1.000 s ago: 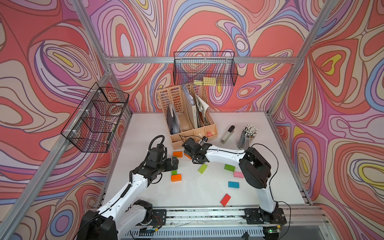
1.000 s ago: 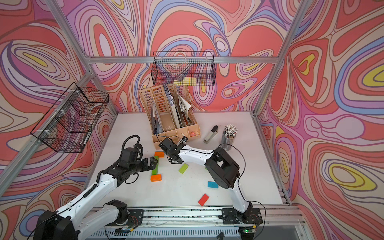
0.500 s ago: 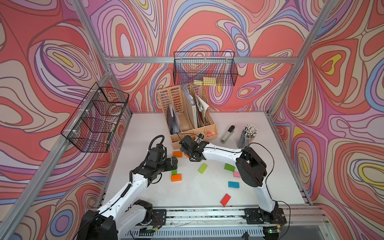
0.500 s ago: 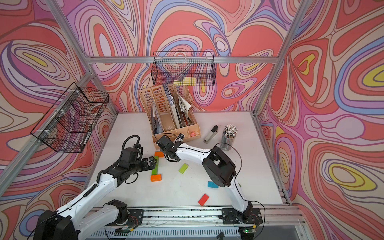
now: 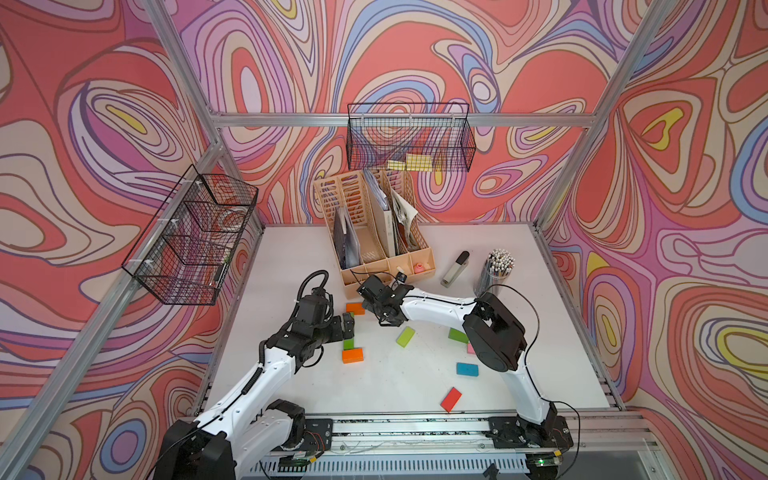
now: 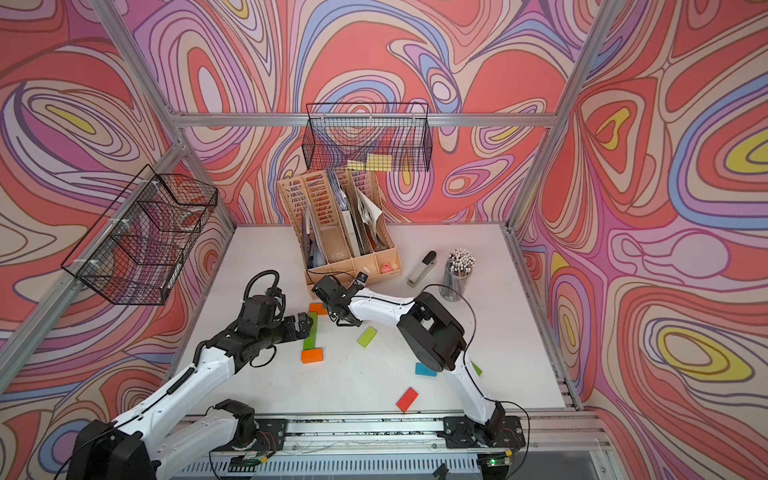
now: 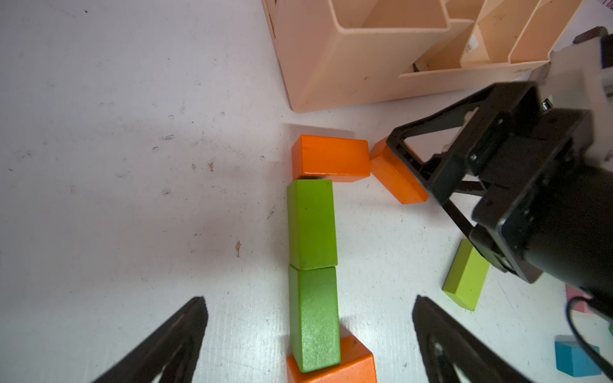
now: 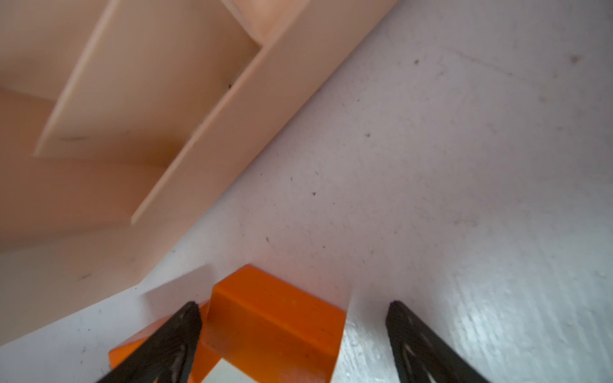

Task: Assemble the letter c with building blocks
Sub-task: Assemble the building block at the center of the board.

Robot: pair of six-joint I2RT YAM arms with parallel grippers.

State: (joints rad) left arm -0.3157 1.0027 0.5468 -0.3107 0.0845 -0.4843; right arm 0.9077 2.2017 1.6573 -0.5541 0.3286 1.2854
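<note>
The left end effector [image 7: 308,298] is wide open, empty, over the green blocks [image 7: 311,225]; the right end effector [image 8: 294,303] is open, straddling an orange block [image 8: 275,318] without gripping it.

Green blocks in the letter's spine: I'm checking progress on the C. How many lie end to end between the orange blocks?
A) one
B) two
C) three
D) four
B: the left wrist view shows one green block meeting a second green block end to end, with an orange block at one end and another orange block at the other.
</note>
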